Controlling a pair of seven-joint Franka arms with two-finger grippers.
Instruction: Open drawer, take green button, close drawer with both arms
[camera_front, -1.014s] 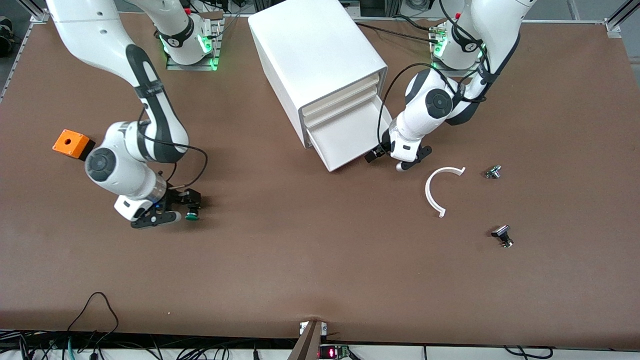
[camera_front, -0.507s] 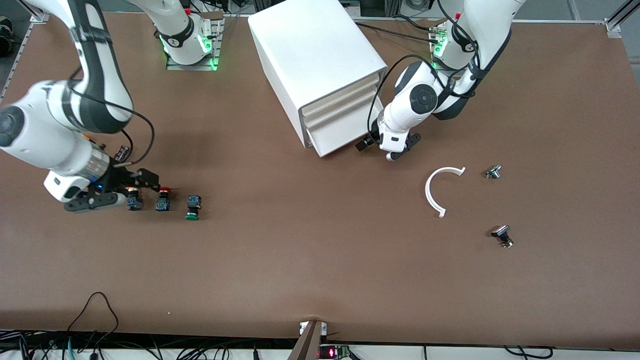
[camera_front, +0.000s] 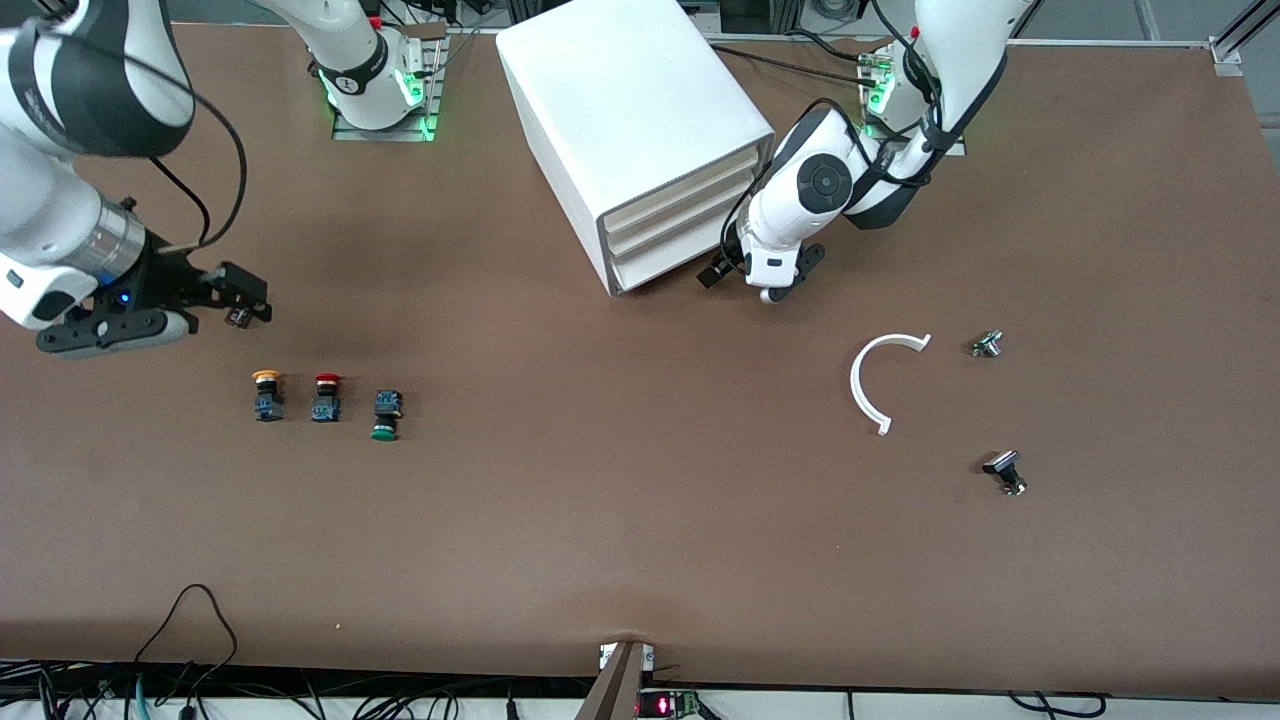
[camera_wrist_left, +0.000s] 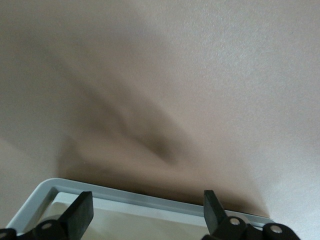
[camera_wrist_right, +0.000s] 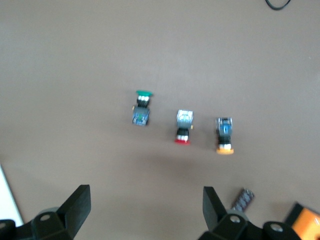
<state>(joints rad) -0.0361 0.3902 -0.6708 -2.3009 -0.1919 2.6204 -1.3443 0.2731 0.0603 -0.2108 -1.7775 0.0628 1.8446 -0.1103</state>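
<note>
The drawer (camera_front: 665, 262), lowest in the white cabinet (camera_front: 620, 100), sits pushed in almost flush with the upper drawers. My left gripper (camera_front: 740, 285) is open and empty, right at the drawer's front at the end toward the left arm. The drawer's rim (camera_wrist_left: 150, 202) shows between its fingers in the left wrist view. The green-capped button (camera_front: 385, 415) lies on the table next to a red-capped one (camera_front: 326, 397) and a yellow-capped one (camera_front: 266, 395). My right gripper (camera_front: 245, 300) is open and empty, raised over the table toward the right arm's end. Its wrist view shows the green button (camera_wrist_right: 142, 107) below.
A white curved strip (camera_front: 873, 385) and two small metal parts (camera_front: 987, 343) (camera_front: 1003, 470) lie toward the left arm's end. An orange box (camera_wrist_right: 305, 225) and a small dark piece (camera_wrist_right: 243, 200) show in the right wrist view under the right arm.
My right gripper rose from the green button and drew away toward the right arm's end. My left gripper pushed the drawer in until almost flush.
</note>
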